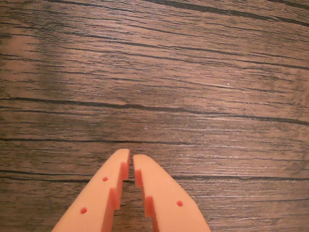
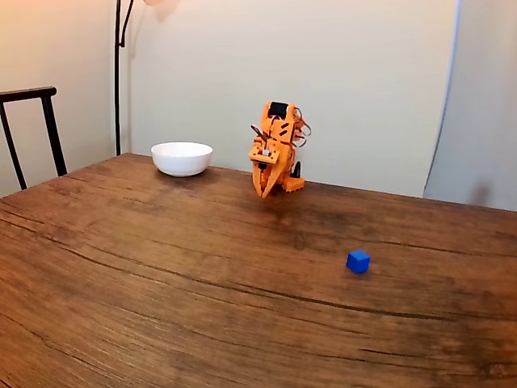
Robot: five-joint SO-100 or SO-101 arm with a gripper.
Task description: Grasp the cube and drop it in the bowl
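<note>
Fixed view showed the pincer [image 2: 264, 192] pressed nearly together, empty, at the bench's [image 2: 161, 275] far edge. Bowl [image 2: 182, 158] sat left; cube [image 2: 358, 261] lay nearer, right, well apart.

We see a dark wooden table [image 2: 161, 275] carrying the white bowl [image 2: 182, 158] at its far edge; right of the bowl stands the orange arm's base [image 2: 291, 184], and the blue cube [image 2: 358, 261] (tiny) lies nearer us, further right.
</note>
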